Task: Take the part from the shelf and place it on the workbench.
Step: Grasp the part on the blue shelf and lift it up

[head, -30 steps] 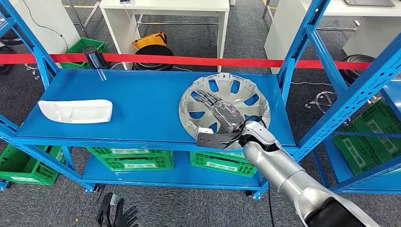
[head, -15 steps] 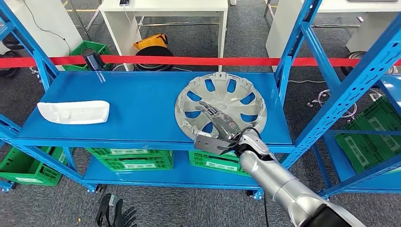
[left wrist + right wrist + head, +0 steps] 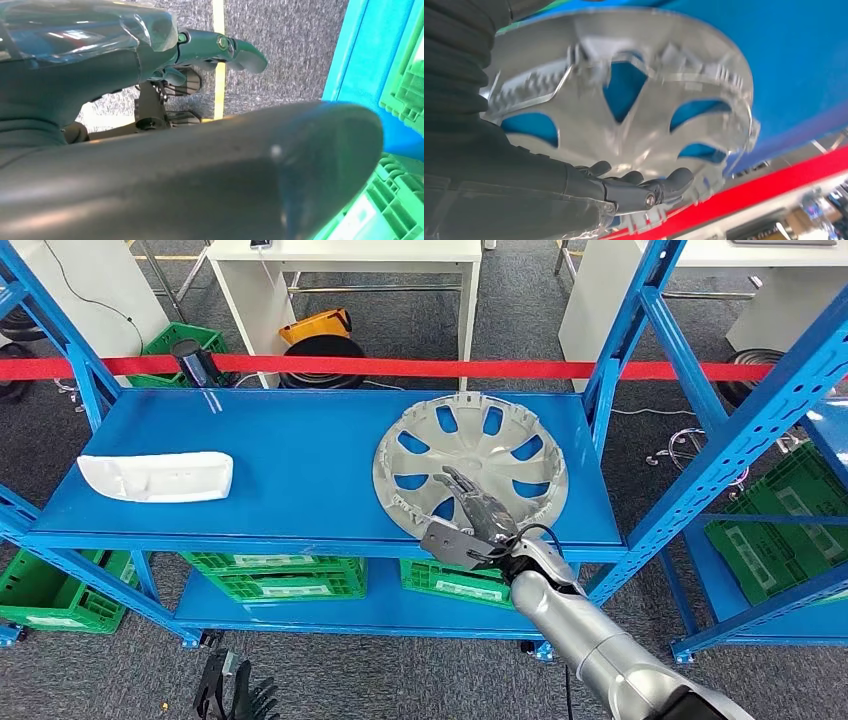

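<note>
A silver hubcap lies hollow side up on the right half of the blue shelf board, its near rim at the shelf's front edge. My right hand lies flat over the hubcap's near part, fingers stretched out toward its centre. In the right wrist view the dark fingers rest on the hubcap's ribbed inner face without curling round it. My left hand hangs low by the floor with its fingers extended and nothing in them.
A white moulded part lies at the shelf's left end. Blue uprights frame the shelf on both sides. Green crates fill the lower level. A red tape runs behind the shelf, with white tables beyond it.
My right hand has come down lower over the hubcap's near part. The hubcap stays about where it was; the camera has shifted slightly.
</note>
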`<action>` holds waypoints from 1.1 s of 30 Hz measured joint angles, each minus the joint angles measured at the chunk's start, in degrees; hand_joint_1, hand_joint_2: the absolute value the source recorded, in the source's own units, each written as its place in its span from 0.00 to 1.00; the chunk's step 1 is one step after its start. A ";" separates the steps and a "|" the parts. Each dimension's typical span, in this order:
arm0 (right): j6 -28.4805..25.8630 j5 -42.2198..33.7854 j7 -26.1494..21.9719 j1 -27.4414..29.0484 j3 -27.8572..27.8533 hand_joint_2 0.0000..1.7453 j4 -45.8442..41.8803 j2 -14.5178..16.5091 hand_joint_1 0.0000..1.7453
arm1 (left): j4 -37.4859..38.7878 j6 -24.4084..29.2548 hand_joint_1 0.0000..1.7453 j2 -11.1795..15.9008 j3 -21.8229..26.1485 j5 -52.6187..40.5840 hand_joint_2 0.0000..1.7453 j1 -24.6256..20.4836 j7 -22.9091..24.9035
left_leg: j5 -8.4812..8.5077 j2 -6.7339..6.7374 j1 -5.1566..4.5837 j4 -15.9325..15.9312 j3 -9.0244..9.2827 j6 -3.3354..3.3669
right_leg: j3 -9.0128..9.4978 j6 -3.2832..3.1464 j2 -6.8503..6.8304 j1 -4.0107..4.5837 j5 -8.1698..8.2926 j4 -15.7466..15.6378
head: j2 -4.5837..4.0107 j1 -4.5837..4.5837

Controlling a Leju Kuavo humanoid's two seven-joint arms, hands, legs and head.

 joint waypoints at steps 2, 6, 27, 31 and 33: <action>0.03 0.10 0.12 0.15 -0.50 1.00 0.16 -0.05 0.00 | -0.16 0.06 0.00 0.02 -0.05 0.01 0.00 -0.10 0.02 | 0.49 0.08 0.17 -0.71 0.32 0.87 | -1.15 0.37 -0.09 -0.04 -1.14 2.09 | 0.00 0.05; 0.04 0.12 0.13 0.63 -0.82 1.00 0.63 -0.26 0.00 | -0.23 0.06 0.00 -0.02 -0.17 0.02 0.00 -0.16 0.03 | 0.71 0.07 0.18 -0.96 0.30 1.28 | -7.87 0.09 -0.19 -0.14 -6.04 15.66 | 0.00 0.08; 12.43 1.56 0.76 -2.23 -0.64 1.00 6.99 0.13 0.00 | -1.06 0.65 0.00 0.15 -0.41 -0.12 0.00 -1.23 0.28 | -1.77 0.06 0.56 1.95 1.10 -1.30 | 1.22 -0.77 -0.40 -0.12 -0.34 0.21 | 0.00 0.02; 13.94 0.09 1.10 -2.48 -1.03 1.00 8.22 -0.22 0.01 | -1.24 0.64 0.00 0.30 -0.41 -0.59 0.00 -1.56 -0.11 | -1.47 0.24 0.33 0.04 2.34 0.21 | 1.15 0.38 -0.31 0.11 -0.44 0.33 | 0.00 0.10; 14.49 -0.34 1.17 -2.39 -1.28 1.00 8.70 -0.56 0.03 | -1.48 0.58 0.00 0.34 -0.40 -0.86 0.00 -1.86 -0.35 | -0.87 0.61 0.56 -0.58 2.78 1.10 | -0.50 0.35 -0.32 0.18 -2.37 3.97 | 0.00 0.16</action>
